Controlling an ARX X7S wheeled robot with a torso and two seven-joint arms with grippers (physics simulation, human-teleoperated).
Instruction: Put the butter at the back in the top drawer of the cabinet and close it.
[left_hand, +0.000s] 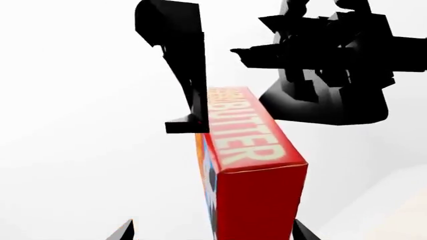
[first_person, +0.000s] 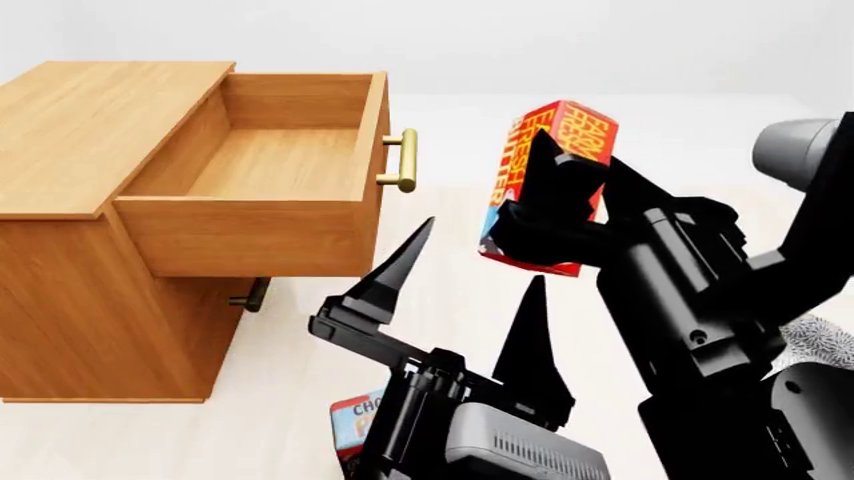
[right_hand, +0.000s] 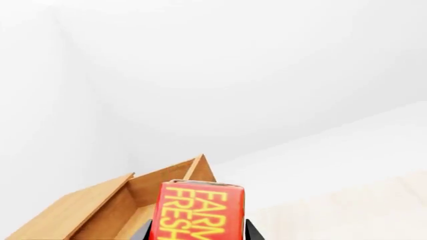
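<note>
While the right pincer (first_person: 567, 215) clamps the butter (first_person: 561, 150) across its long sides, the left pincer (first_person: 461, 300) gapes empty; this stiff, light carton looks slippery.

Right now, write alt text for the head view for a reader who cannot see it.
The right gripper holds a red butter carton in the air, right of the cabinet's pulled-out, empty top drawer. The left gripper is open below, near a partly hidden box on the floor.
</note>
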